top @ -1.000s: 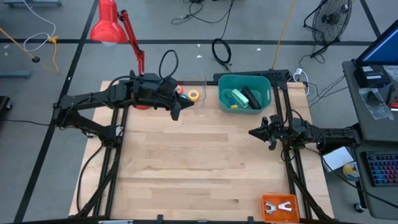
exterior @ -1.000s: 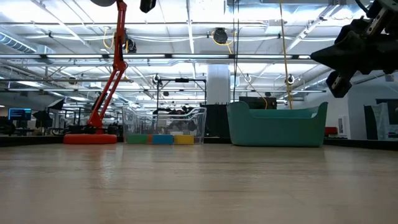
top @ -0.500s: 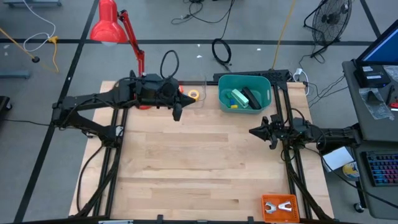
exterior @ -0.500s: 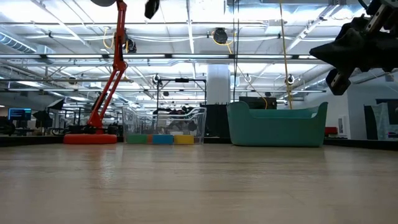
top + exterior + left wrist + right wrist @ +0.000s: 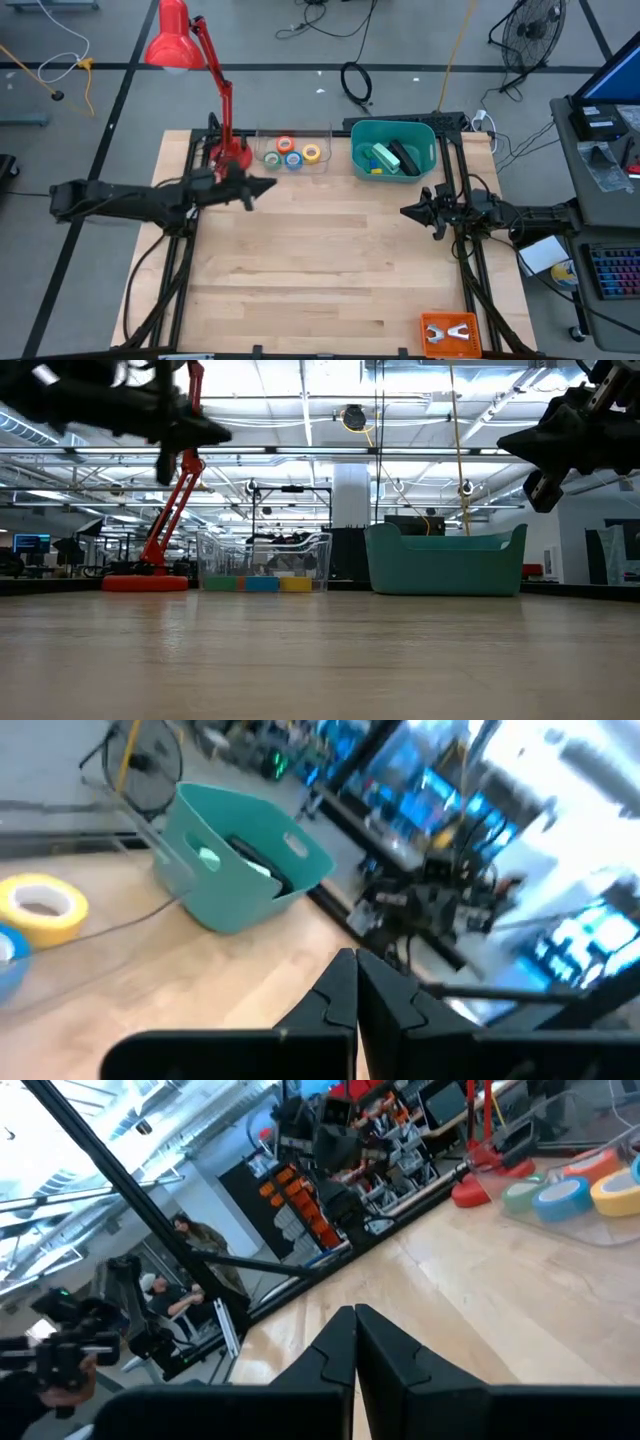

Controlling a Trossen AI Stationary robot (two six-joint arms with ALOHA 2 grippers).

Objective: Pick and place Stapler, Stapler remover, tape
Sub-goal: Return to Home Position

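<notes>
The left gripper (image 5: pixel 262 187), toward the table's (image 5: pixel 300 260) left edge, and the right gripper (image 5: pixel 408 212), by the right edge, are both pressed together and empty. The stapler (image 5: pixel 404 154) lies in the teal bin (image 5: pixel 392 123) and the tape (image 5: pixel 292 160) in the clear bin (image 5: pixel 326 150), both at the far edge. The left gripper may bump the red lamp (image 5: pixel 230 155) beside it.

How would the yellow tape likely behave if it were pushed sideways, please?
The yellow tape lies flat, hole up, so a push would probably slide it rather than roll it. It is a small hollow ring, so likely light and easily shifted. It sits inside the clear bin, whose wall would probably stop it soon.
</notes>
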